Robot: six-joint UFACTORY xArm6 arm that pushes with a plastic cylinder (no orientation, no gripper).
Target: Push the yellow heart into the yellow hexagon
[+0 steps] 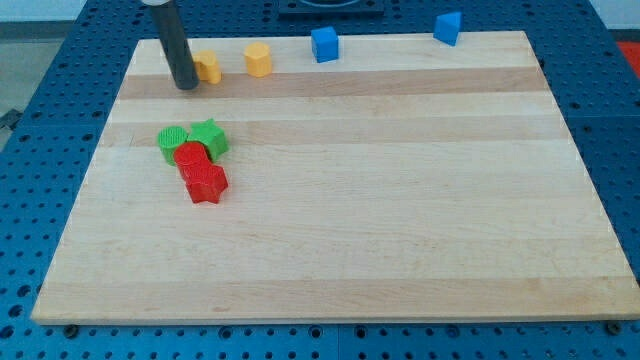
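A: Are there fingers to speak of?

B: None. The arm ends in a dark rod, so nothing opens, closes or holds. My tip (pixel 186 87) rests on the wooden board (pixel 400 200) near the top left corner, right against the left side of the yellow heart (pixel 207 67). Whether they truly touch I cannot tell; the rod covers the heart's left edge.

A: And the yellow hexagon (pixel 259 59)?

B: To the view's right of the heart, along the same top edge, apart from it, with bare wood between them.

A: What is hard to make out?

B: The heart's shape itself, since the rod hides part of it. The rod's upper end is cut off by the view's top.

A: What else is on the board?

B: A blue cube (pixel 324 44) farther right along the top edge, and a blue block (pixel 447 27) at the top right, its shape unclear. Below my tip, toward the view's left, four blocks cluster together: a green round block (pixel 171 143), a green star (pixel 209 136), a red block (pixel 192 158) just below those two, and a red star (pixel 207 184) touching it underneath.

A: Anything between heart and hexagon?

B: No block stands there.
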